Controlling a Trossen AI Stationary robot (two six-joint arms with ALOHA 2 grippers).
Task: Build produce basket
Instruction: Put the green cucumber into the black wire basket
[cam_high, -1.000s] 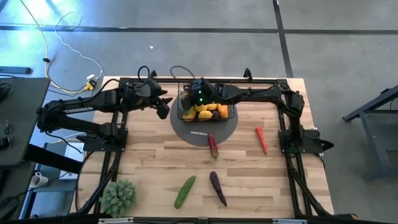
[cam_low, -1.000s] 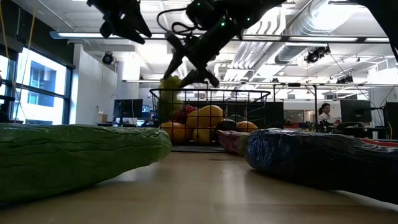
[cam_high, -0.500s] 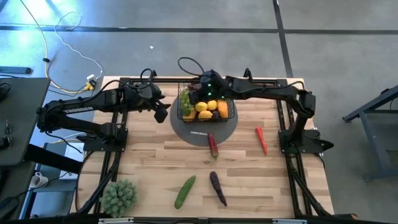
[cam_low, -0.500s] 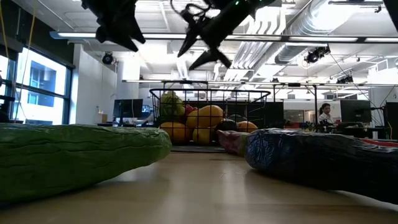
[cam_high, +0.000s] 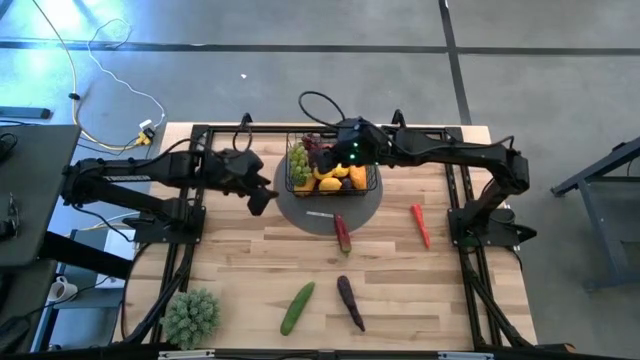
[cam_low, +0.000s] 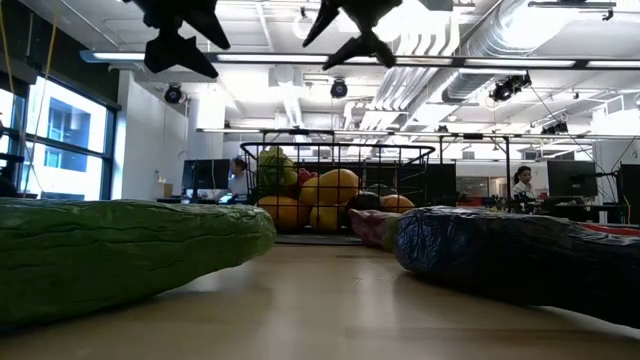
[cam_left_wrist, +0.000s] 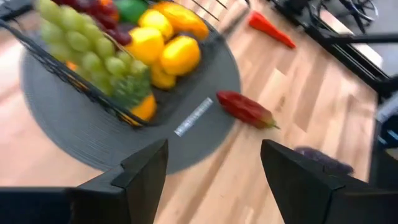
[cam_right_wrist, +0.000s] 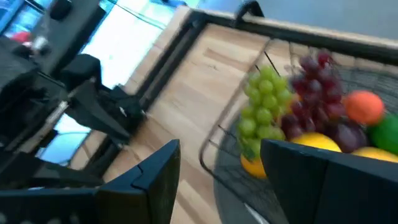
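The black wire basket (cam_high: 332, 172) stands on a flat grey disc (cam_high: 330, 205) and holds green grapes (cam_high: 298, 160), purple grapes, lemons and orange fruits. The green grapes (cam_right_wrist: 261, 102) lie at its left end. On the wood lie a red-green pepper (cam_high: 342, 233), a red chili (cam_high: 420, 224), an eggplant (cam_high: 350, 302) and a cucumber (cam_high: 297, 307). My right gripper (cam_high: 318, 150) hangs open high above the basket (cam_low: 335, 190). My left gripper (cam_high: 258, 197) is open and in the air, left of the basket.
A spiky green ball (cam_high: 190, 315) sits at the table's near left corner. Black frame rails (cam_high: 180, 250) run along the left, right and far edges. Bare wood lies between the disc and the near produce.
The green grapes, a second ago at my right gripper's fingertips above the basket's left rim, now lie inside the basket. My right gripper has risen and drawn back toward the table's right. My left gripper has shifted a little toward the near edge.
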